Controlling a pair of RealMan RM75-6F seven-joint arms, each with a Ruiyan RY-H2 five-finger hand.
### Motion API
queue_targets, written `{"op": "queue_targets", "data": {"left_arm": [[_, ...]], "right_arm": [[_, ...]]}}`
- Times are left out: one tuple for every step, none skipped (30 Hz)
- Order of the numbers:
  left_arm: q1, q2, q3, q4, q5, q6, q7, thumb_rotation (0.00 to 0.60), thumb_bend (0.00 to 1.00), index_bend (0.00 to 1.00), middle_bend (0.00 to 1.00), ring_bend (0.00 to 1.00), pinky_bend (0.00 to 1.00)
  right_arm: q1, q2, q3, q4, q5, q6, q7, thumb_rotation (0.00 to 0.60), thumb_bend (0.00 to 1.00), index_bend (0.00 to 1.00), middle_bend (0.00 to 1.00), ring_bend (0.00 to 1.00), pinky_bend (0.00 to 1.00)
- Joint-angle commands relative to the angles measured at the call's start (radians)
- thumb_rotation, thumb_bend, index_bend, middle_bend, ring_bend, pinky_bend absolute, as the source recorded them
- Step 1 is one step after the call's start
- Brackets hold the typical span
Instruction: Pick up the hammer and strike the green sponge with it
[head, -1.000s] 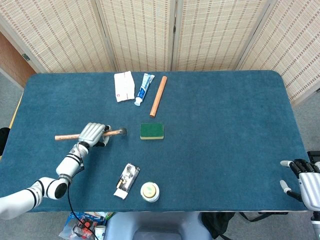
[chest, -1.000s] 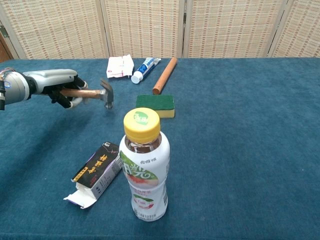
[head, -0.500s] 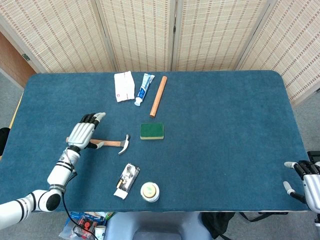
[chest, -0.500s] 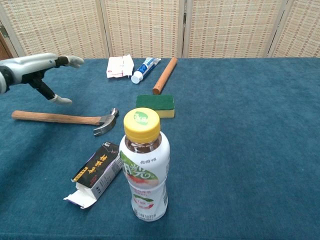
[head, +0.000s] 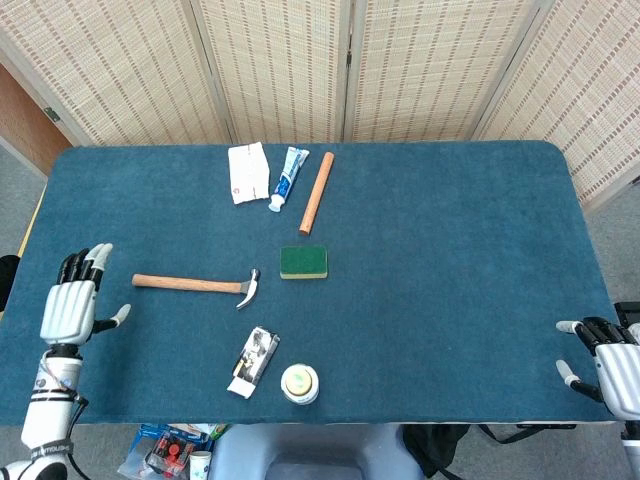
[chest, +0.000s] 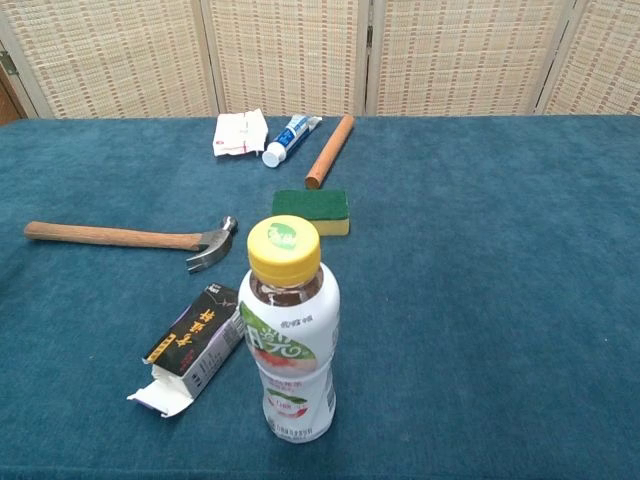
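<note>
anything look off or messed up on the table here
The small dark carton lies on its side near the bottle with one end flap torn open. The hammer lies flat, apart from the green sponge, with neither robot hand near it. Nothing looks spilled.

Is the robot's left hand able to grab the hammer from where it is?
Probably yes, if it reaches over and down: the open left hand is raised well above the table, away from the hammer, and only bare cloth lies between them.

The wooden-handled hammer (head: 200, 285) lies flat on the blue worktop (head: 450, 250), metal head toward the green sponge (head: 303, 262), which rests flat nearby, apart from it, yellow underside showing.
</note>
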Motion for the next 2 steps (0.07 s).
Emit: {"op": "queue_targets", "data": {"left_arm": [[0.087,0.008,0.055,-0.02,0.08,0.102,0.023,0.6,0.21,0.0,0.0,0.0,0.0],[0.101,0.007,0.062,-0.023,0.093,0.118,0.028,0.6,0.21,0.0,0.0,0.0,0.0]], "right_arm": [[0.005,-0.001,0.001,-0.002,-0.003,-0.004,-0.003,0.6,0.26,0.33,0.37,0.23,0.26],[0.006,-0.001,0.001,-0.003,-0.004,-0.004,-0.005,0.6,0.26,0.33,0.37,0.23,0.26]]}}
